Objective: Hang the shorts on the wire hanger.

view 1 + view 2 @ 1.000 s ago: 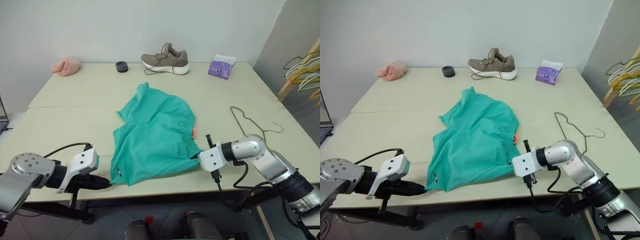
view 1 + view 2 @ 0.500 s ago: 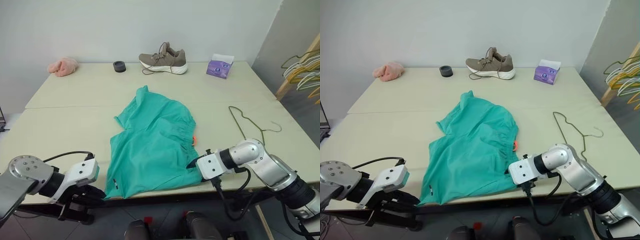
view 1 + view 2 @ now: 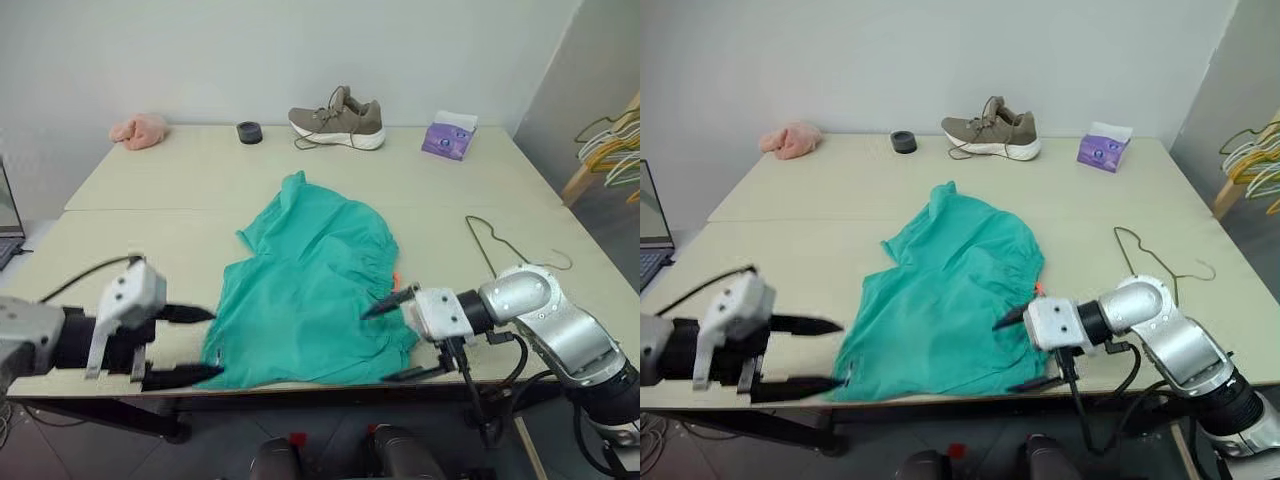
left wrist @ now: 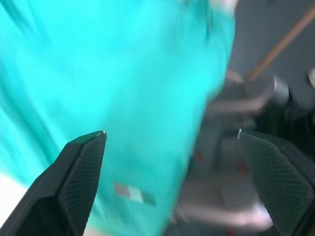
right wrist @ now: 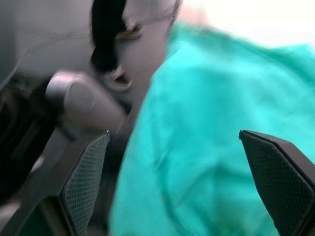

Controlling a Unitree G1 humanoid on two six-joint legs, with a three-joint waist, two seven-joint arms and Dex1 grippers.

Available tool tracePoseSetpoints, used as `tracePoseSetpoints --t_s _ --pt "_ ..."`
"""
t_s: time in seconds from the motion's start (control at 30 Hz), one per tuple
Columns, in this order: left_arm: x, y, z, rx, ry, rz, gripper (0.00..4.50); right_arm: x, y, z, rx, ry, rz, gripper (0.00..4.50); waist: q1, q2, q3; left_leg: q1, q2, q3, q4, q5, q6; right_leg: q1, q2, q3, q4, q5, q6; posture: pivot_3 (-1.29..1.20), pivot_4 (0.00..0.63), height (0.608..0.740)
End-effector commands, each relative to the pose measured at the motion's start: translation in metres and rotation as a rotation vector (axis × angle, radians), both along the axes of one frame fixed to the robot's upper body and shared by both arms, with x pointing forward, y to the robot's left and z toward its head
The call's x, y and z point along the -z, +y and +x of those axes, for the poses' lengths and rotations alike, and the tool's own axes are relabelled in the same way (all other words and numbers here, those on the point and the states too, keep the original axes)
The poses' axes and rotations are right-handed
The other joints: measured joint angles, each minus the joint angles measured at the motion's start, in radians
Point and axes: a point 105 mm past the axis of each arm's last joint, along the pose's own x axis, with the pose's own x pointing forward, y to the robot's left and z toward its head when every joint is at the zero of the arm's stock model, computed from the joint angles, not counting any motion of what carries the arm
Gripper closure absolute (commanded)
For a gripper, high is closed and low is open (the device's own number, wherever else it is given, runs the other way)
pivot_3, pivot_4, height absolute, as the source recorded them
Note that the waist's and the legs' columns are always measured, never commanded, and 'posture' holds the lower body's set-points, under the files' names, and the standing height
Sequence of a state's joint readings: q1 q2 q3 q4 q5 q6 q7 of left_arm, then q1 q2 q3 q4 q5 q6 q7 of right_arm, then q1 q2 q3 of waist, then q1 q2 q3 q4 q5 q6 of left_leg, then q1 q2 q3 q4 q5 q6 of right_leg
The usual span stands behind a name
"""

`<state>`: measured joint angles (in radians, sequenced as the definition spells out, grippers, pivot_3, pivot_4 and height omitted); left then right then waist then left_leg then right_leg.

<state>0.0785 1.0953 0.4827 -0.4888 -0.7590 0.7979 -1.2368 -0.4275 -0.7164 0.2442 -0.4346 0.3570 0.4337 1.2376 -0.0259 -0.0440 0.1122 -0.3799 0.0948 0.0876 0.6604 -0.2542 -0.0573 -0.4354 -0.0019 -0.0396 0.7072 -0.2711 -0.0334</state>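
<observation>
The right gripper (image 5: 174,162) has its two black textured fingers (image 5: 83,182) spread wide, nothing between them. Beyond lie the teal shorts (image 5: 221,123), blurred, beside a grey rounded shape.

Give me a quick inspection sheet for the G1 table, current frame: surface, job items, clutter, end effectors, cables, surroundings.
Surface: pale table, seam running across it.
Job's things: teal shorts lying rumpled and flat near the front edge; wire hanger flat on the table to their right, apart from them.
Clutter: pink fluffy cloth, small black round item, brown sneaker, purple tissue pack, all along the far edge.
End effectors: left end effector open at the shorts' near left corner; right end effector open at their right edge; neither holds cloth.
Cables: black cable looping below the right wrist.
Surroundings: laptop edge at left; bunched hangers at right.
</observation>
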Motion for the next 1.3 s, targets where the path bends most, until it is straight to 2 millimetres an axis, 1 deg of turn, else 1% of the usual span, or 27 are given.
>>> tracePoseSetpoints --t_s 0.03,0.1,0.13,0.2,0.27,0.33,0.37,0.47,0.53,0.57,0.63,0.73,0.83,0.9,0.97,1.03,1.13,1.2,1.27,1.3 --pt "-0.013 -0.011 0.007 -0.008 -0.076 -0.068 0.02 -0.024 -0.013 0.02 0.18 -0.016 0.11 0.0 -0.002 0.0 0.0 0.0 0.0 -0.001 0.0 0.0 0.0 0.0 0.0 0.0 0.0 0.0 0.0 -0.04 0.096 0.74" --pt "-0.01 -0.012 0.017 -0.042 -0.117 -0.072 0.02 -0.035 -0.035 0.038 0.368 -0.017 0.198 0.0 -0.003 0.0 0.0 0.0 0.0 -0.001 0.0 0.0 0.0 0.0 0.0 0.001 -0.001 0.0 0.0 -0.05 0.1 0.74" --pt "-0.008 -0.012 0.024 -0.064 -0.143 -0.079 0.02 -0.04 -0.05 0.051 0.494 -0.034 0.247 0.0 -0.003 0.0 0.0 0.0 0.0 -0.001 0.0 0.0 0.0 0.0 0.0 0.001 -0.001 0.0 0.0 -0.06 0.101 0.74" --pt "-0.006 -0.017 0.035 -0.08 -0.182 -0.088 0.02 -0.041 -0.075 0.071 0.697 -0.062 0.298 0.0 -0.002 0.0 0.0 0.0 -0.001 -0.001 0.0 0.0 0.0 0.001 0.0 0.001 -0.001 0.0 0.0 -0.07 0.103 0.74" --pt "-0.003 -0.032 0.04 -0.058 -0.186 -0.123 0.02 -0.034 -0.105 0.089 0.908 -0.091 0.308 0.0 -0.003 0.0 0.0 0.0 -0.001 -0.001 0.0 0.0 0.0 0.001 0.0 0.001 -0.001 0.0 0.0 -0.09 0.104 0.74" --pt "0.002 -0.049 0.034 0.011 -0.151 -0.147 0.02 -0.026 -0.13 0.099 1.074 -0.118 0.295 0.0 -0.007 0.0 0.0 0.0 -0.001 -0.001 0.0 0.0 0.0 0.001 0.0 0.001 -0.002 0.0 0.0 -0.1 0.108 0.74" --pt "0.004 -0.053 0.032 0.034 -0.15 -0.141 0.02 -0.019 -0.141 0.101 1.144 -0.122 0.278 0.0 -0.009 0.0 0.0 -0.001 -0.001 -0.001 0.0 0.0 0.0 0.001 0.0 0.002 -0.003 0.0 0.0 -0.11 0.108 0.74" --pt "0.006 -0.057 0.035 0.056 -0.157 -0.137 0.02 0.0 -0.173 0.109 1.362 -0.144 0.196 0.0 -0.025 0.002 0.001 -0.001 -0.001 -0.001 -0.001 0.0 0.0 0.001 0.0 0.003 -0.004 0.0 0.0 -0.12 0.111 0.74" --pt "0.004 -0.059 0.039 0.073 -0.167 -0.14 0.02 0.013 -0.196 0.113 1.493 -0.1 0.166 0.0 -0.034 0.002 0.001 -0.001 -0.001 -0.001 -0.001 0.0 0.0 0.001 0.0 0.004 -0.004 0.0 0.0 -0.12 0.112 0.74" --pt "0.001 -0.062 0.042 0.097 -0.181 -0.134 0.02 0.021 -0.208 0.115 1.558 -0.049 0.16 0.0 -0.036 0.002 0.001 -0.001 -0.001 -0.001 -0.001 0.0 0.0 0.002 0.001 0.003 -0.004 0.0 0.0 -0.12 0.112 0.74" --pt "-0.004 -0.068 0.047 0.138 -0.215 -0.123 0.02 0.032 -0.224 0.117 1.641 0.02 0.149 0.0 -0.039 0.002 0.001 0.0 -0.001 -0.001 -0.001 0.0 0.0 0.002 0.001 0.003 -0.004 0.0 0.0 -0.12 0.111 0.74" --pt "-0.013 -0.076 0.053 0.186 -0.251 -0.122 0.02 0.047 -0.232 0.118 1.672 0.106 0.117 0.0 -0.047 0.003 0.002 -0.001 -0.001 -0.001 -0.001 0.0 0.0 0.002 0.001 0.003 -0.005 0.0 0.0 -0.12 0.113 0.74" --pt "-0.019 -0.084 0.055 0.232 -0.275 -0.119 0.02 0.067 -0.241 0.118 1.712 0.203 0.077 0.0 -0.058 0.003 0.002 -0.001 -0.001 -0.002 -0.002 0.0 0.0 0.002 0.002 0.003 -0.007 0.0 0.0 -0.13 0.114 0.74" --pt "-0.021 -0.086 0.057 0.246 -0.286 -0.114 0.02 0.079 -0.248 0.118 1.742 0.233 0.038 0.0 -0.065 0.004 0.003 -0.001 -0.001 -0.002 -0.003 0.0 0.0 0.004 0.002 0.003 -0.008 0.001 0.001 -0.12 0.115 0.74" --pt "-0.023 -0.086 0.059 0.251 -0.293 -0.111 0.02 0.089 -0.251 0.118 1.75 0.27 0.011 0.0 -0.069 0.003 0.003 0.0 -0.001 -0.002 -0.003 0.0 0.0 0.007 0.002 0.004 -0.01 0.001 0.001 -0.12 0.116 0.74" --pt "-0.023 -0.086 0.061 0.252 -0.299 -0.106 0.02 0.097 -0.251 0.118 1.753 0.314 -0.006 0.0 -0.068 0.003 0.003 0.005 -0.001 -0.002 -0.003 0.0 0.001 0.012 0.002 0.003 -0.011 0.001 0.001 -0.12 0.116 0.74" --pt "-0.024 -0.084 0.063 0.251 -0.306 -0.099 0.0 0.109 -0.25 0.116 1.749 0.401 -0.023 0.55 -0.066 0.0 0.003 0.012 -0.001 -0.002 -0.006 -0.001 0.001 0.017 0.002 0.003 -0.014 0.001 0.001 -0.12 0.115 0.74" --pt "-0.023 -0.082 0.063 0.249 -0.31 -0.094 0.0 0.118 -0.249 0.114 1.749 0.444 -0.05 1.14 -0.067 -0.001 0.002 0.019 -0.002 -0.002 -0.014 -0.001 0.001 0.025 0.002 0.003 -0.02 0.001 0.002 -0.12 0.113 0.74" --pt "-0.023 -0.082 0.064 0.245 -0.315 -0.091 0.0 0.125 -0.249 0.112 1.747 0.458 -0.087 1.83 -0.067 -0.002 0.001 0.021 -0.002 -0.002 -0.015 -0.001 0.001 0.028 0.003 0.004 -0.023 0.001 0.002 -0.12 0.112 0.74" --pt "-0.023 -0.082 0.064 0.243 -0.316 -0.09 0.0 0.128 -0.249 0.112 1.75 0.454 -0.11 2.25 -0.066 -0.004 0.0 0.02 -0.002 -0.002 -0.016 0.0 0.001 0.028 0.003 0.004 -0.025 0.002 0.003 -0.12 0.109 0.74"
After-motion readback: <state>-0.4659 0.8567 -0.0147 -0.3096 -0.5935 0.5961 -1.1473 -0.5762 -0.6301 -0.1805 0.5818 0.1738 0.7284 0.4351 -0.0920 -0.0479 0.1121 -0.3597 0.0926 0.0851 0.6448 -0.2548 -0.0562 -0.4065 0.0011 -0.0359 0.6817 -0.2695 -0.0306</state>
